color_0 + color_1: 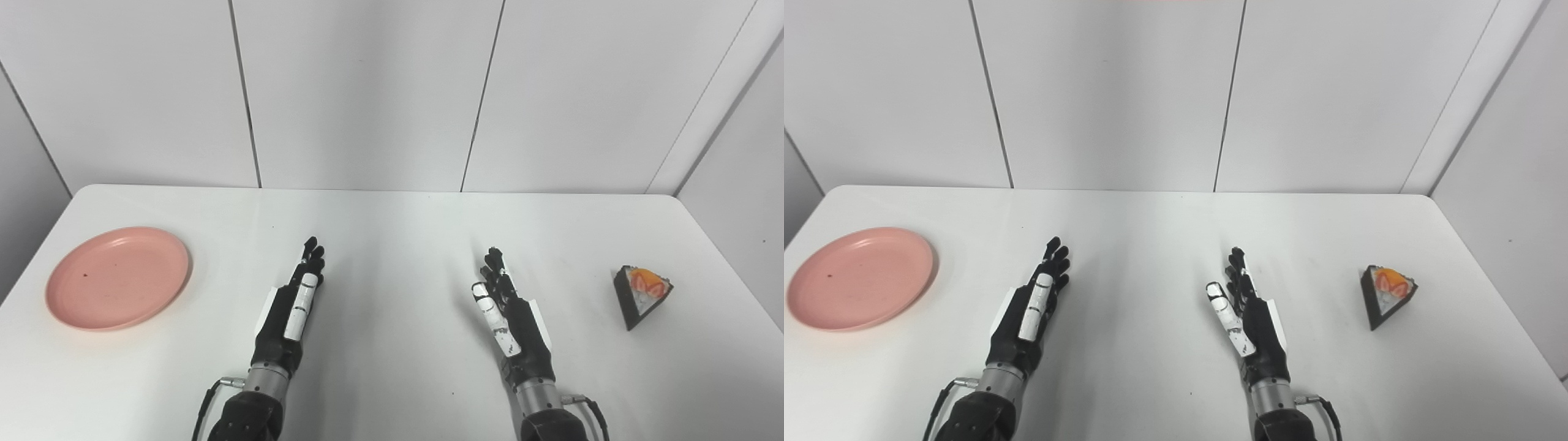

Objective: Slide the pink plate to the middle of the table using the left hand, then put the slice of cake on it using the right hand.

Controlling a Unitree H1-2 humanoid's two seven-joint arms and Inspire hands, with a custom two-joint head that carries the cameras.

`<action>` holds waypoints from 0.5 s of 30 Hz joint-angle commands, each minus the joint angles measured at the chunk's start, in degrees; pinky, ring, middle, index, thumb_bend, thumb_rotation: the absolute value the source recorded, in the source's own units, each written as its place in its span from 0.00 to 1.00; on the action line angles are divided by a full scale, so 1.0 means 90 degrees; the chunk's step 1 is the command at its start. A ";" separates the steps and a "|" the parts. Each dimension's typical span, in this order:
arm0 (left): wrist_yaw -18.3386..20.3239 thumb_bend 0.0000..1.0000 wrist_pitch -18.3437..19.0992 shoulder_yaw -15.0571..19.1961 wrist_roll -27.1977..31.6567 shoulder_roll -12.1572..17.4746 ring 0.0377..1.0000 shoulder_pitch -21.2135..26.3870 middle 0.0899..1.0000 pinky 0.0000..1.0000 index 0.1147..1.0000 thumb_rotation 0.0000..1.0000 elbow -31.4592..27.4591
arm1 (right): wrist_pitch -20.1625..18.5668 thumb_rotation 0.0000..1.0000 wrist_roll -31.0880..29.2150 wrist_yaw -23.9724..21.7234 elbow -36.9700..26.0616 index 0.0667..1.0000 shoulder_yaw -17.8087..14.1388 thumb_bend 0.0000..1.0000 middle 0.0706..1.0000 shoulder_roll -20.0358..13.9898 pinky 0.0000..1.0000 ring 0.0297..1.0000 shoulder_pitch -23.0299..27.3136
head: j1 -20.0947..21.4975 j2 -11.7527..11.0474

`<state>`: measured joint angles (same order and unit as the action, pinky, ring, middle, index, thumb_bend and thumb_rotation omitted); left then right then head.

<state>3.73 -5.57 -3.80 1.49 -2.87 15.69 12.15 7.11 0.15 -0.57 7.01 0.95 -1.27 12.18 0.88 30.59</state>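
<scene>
White table (pixel 392 233) with a smooth, matte top and rounded far corners; its far edge runs straight across beneath the wall, and its left and right edges splay toward the near side. A few tiny dark specks dot the surface (one near the far edge). Behind it, a white panelled wall (pixel 361 92), divided by thin dark vertical seams, continues along both sides.

Bright, even overhead light; soft faint shadows; sharp focus; slight wide-angle bowing at edges.
</scene>
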 commanded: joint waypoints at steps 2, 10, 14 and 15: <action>0.0045 0.55 0.0061 -0.0033 -0.0020 0.0036 1.00 -0.0336 1.00 1.00 1.00 1.00 0.0098 | -0.0062 0.78 -0.0028 -0.0006 -0.0179 1.00 -0.0009 0.63 1.00 0.0041 1.00 1.00 0.0081 | -0.0002 0.0018; 0.0072 0.55 0.0138 -0.0037 0.0024 0.0047 1.00 -0.0325 1.00 1.00 1.00 1.00 0.0097 | -0.0069 0.78 0.0033 0.0004 -0.0146 1.00 0.0022 0.58 1.00 0.0029 1.00 1.00 0.0083 | 0.0001 -0.0006; 0.0078 0.56 0.0171 -0.0033 0.0036 0.0048 1.00 -0.0322 1.00 1.00 1.00 1.00 0.0122 | -0.0084 0.79 0.0121 0.0039 -0.0149 1.00 0.0042 0.58 1.00 0.0025 1.00 1.00 0.0074 | 0.0001 -0.0002; 0.0078 0.56 0.0169 -0.0027 0.0045 0.0046 1.00 -0.0320 1.00 1.00 1.00 1.00 0.0133 | -0.0088 0.80 0.0146 0.0040 -0.0157 1.00 0.0048 0.57 1.00 0.0021 1.00 1.00 0.0069 | 0.0001 -0.0002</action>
<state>3.84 -4.72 -4.09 1.49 -2.80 15.39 11.46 6.11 1.05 -0.52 6.92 1.21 -1.22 12.19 0.97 30.50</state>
